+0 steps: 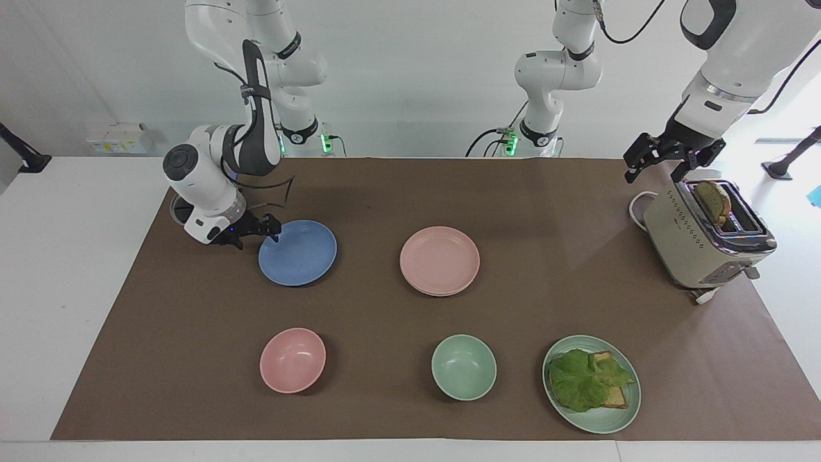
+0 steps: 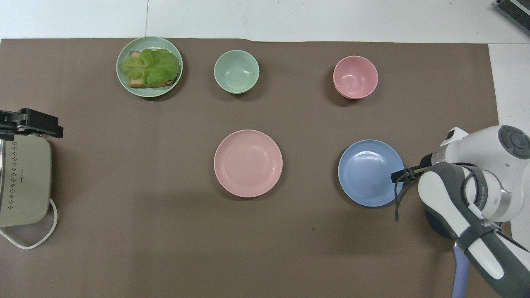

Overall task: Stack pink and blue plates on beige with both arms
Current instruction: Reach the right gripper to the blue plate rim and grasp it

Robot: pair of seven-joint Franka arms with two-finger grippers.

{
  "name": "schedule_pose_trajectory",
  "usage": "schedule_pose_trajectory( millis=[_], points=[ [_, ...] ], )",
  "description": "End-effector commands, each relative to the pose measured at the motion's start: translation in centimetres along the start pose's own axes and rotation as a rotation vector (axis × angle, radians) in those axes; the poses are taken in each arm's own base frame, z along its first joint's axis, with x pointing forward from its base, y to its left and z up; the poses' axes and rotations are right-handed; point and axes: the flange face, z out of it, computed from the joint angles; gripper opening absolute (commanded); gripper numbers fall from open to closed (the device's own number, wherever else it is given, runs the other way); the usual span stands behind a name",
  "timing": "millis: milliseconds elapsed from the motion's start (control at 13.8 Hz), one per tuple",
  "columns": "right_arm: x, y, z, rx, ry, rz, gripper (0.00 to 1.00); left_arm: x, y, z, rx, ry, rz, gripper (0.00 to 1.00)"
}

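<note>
blue plate (image 1: 297,253): flat on the mat, beside the pink plate (image 1: 440,260), toward the right arm's end.
right gripper (image 1: 268,231): jaws apart at the plate's rim, nothing held.
left gripper (image 1: 667,162): unclenched, waiting over the toaster (image 1: 705,240).
step tip: straddle the rim, pinch firmly, lift level.

Flat blue plate (image 1: 297,253) beside pink plate (image 1: 440,259) atop beige plate (image 1: 442,292)

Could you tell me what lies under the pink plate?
A thin cream rim shows under the pink plate, seemingly a beige plate; the rest of it is covered.
</note>
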Motion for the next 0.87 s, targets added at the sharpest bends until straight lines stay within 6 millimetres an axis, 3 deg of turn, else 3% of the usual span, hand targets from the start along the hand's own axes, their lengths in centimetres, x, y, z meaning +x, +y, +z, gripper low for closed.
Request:
schedule_pose_trajectory(
  millis=[0,218,436,654,799],
  points=[
    [0.2,0.6,1.5,0.023,0.007,-0.011,0.97,-0.5,-0.3,-0.3,0.018,-0.009,0.006,1.0],
    [0.2,0.5,1.5,0.028,0.007,-0.01,0.39,-0.5,-0.3,-0.3,0.018,-0.009,0.004,1.0],
    [0.5,0.4,1.5,0.027,0.009,-0.014,0.01,-0.5,-0.3,-0.3,0.018,-0.009,0.004,1.0],
    [1.0,0.6,1.1,0.033,0.002,-0.005,0.0,-0.5,-0.3,-0.3,0.018,-0.009,0.004,1.0],
    [1.6,0.7,-0.6,0.061,-0.014,0.001,0.0,-0.5,-0.3,-0.3,0.018,-0.009,0.003,1.0]
  ],
)
